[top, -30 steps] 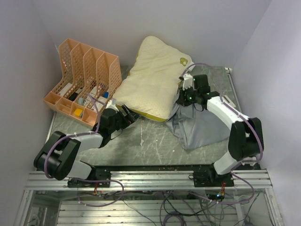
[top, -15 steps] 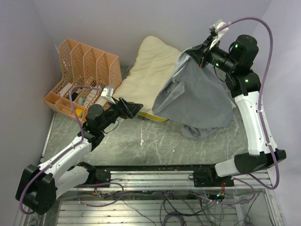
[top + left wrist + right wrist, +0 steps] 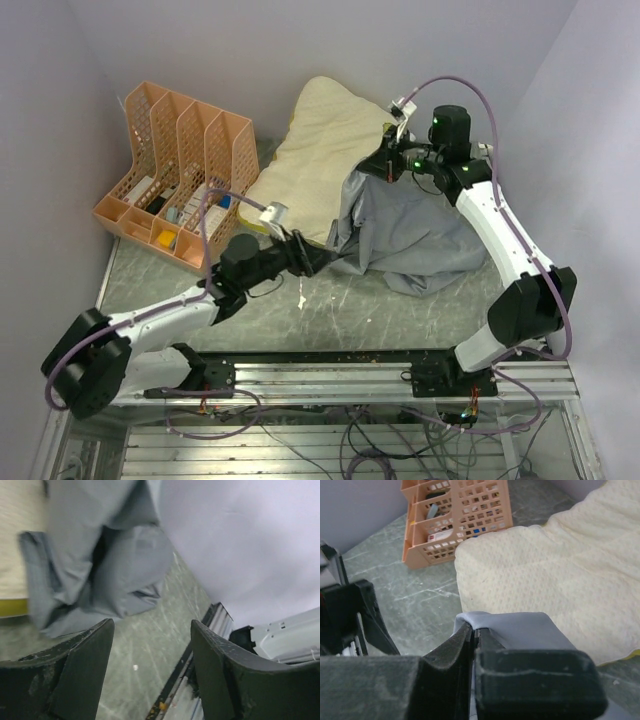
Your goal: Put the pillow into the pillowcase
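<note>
1. The right tool (image 3: pixel 384 168) clamps the pillowcase (image 3: pixel 425 235) edge, held raised beside the pillow (image 3: pixel 320 150).
2. The left tool (image 3: pixel 322 258) gapes wide, empty, near the pillowcase's lower corner.
3. The pillow lies on the surface (image 3: pixel 330 312).

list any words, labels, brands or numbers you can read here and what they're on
No text can be read in any view.
Small items in the orange rack: coloured patches that may be labels, too small and blurred to read.
Pillow: no print showing.
Pillowcase: plain, no print showing.
</note>
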